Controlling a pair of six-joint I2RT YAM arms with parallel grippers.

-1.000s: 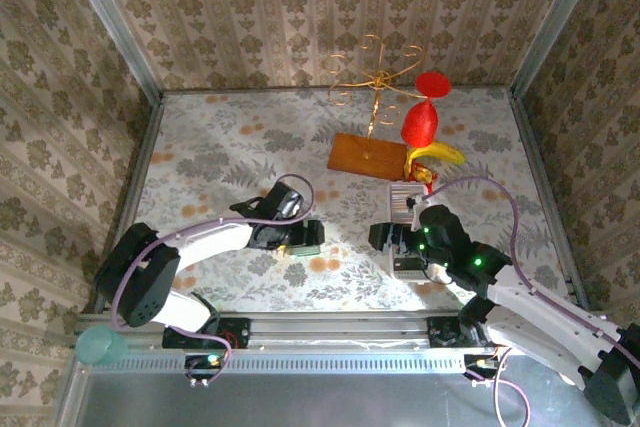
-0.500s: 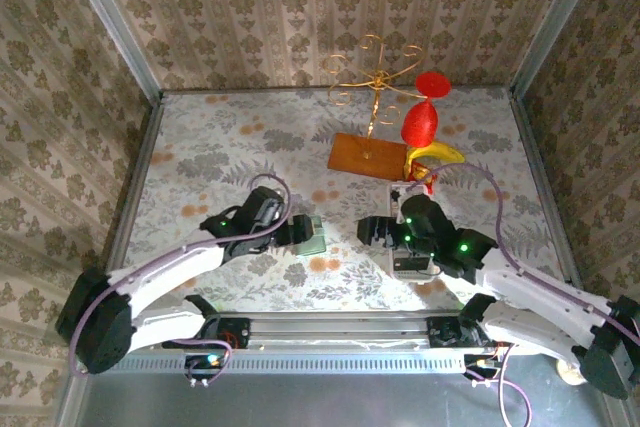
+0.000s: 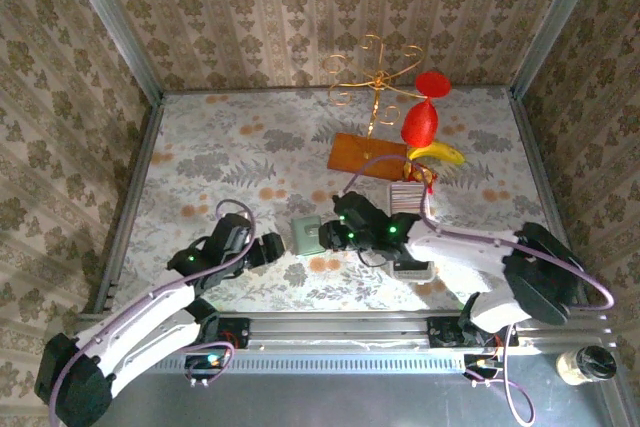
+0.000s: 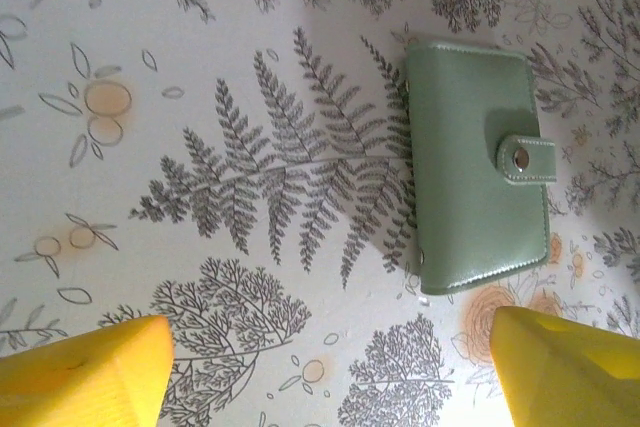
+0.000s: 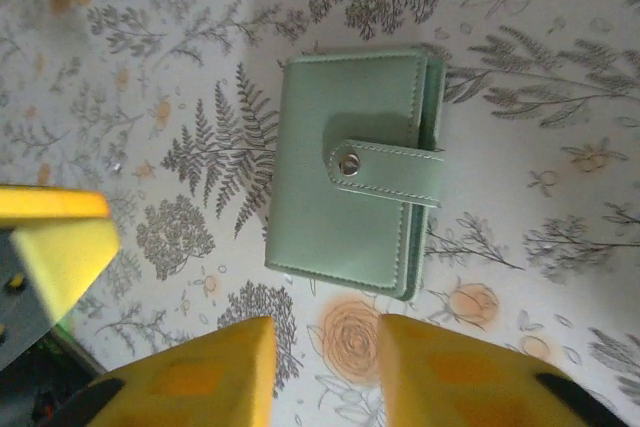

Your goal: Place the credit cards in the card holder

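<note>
Backing left gripper (image 4: 327,332) away leftward off the card holder (image 3: 307,235), fingers spread wide; swinging right gripper (image 5: 325,332) in from the right, fingers narrowing yet apart, clamping nothing; leaving it lying shut near-centre between both.

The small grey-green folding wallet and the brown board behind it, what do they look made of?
Grey-green folding wallet: likely leather or faux leather, going by its smooth satin sheen and stitched edges, with a shiny metal snap. Brown rectangular board: probably wood, matte warm orange-brown; the grain is too small to see.
</note>
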